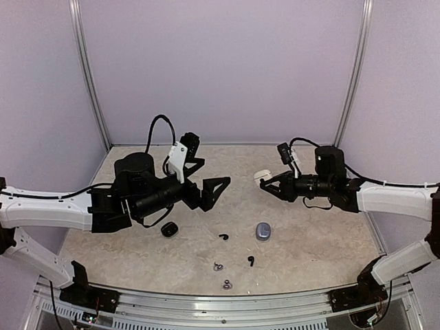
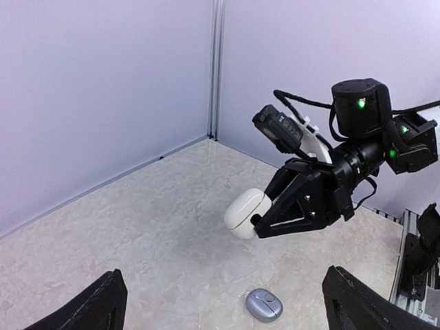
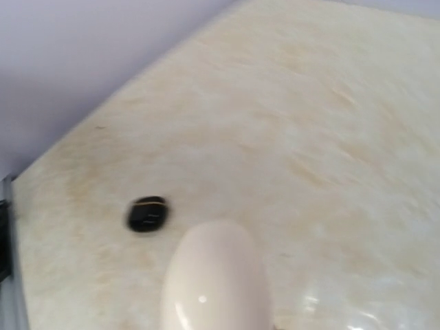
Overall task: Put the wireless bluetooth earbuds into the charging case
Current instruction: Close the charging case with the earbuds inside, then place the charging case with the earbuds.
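Pale lilac walls close the booth on three sides, joined at the back corners by slim aluminium posts. The table is a slightly glossy beige sheet with marble veining, edged at six o'clock by a metal rail. Taking twelve o'clock as the back wall in the top view, the left arm reaches in from eight o'clock and the right arm from four.

The left gripper hangs above the table, jaws spread wide with nothing between them. The right gripper is clamped on a white egg-shaped case, held in the air between one and two o'clock.

A grey-blue case lies at four o'clock and a black case at eight. Two black earbuds and two silvery earbuds lie loose near six o'clock, outside every case.
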`<action>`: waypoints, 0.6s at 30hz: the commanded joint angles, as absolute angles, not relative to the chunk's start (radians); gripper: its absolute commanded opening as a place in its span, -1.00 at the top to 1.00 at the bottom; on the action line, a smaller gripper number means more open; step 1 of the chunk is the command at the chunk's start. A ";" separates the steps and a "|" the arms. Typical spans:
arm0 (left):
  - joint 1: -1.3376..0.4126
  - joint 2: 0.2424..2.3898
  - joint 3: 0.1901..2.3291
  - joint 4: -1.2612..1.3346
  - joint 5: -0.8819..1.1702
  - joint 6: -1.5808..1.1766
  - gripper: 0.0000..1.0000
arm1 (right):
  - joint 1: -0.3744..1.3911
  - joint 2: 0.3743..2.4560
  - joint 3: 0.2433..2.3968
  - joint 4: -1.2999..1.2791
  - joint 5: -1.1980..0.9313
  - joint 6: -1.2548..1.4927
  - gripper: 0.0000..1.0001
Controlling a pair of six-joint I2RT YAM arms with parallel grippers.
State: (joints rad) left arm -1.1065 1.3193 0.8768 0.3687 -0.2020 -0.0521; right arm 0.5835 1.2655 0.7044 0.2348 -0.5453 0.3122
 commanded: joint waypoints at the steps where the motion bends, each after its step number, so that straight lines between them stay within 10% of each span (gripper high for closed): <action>1: -1.081 1.271 0.834 0.368 -0.293 -0.187 -0.98 | 0.513 1.467 0.799 0.229 -0.619 0.376 1.00; 18: -1.055 1.186 0.727 0.338 -0.415 -0.255 -0.98 | 0.456 2.080 1.200 0.248 -0.660 0.473 0.86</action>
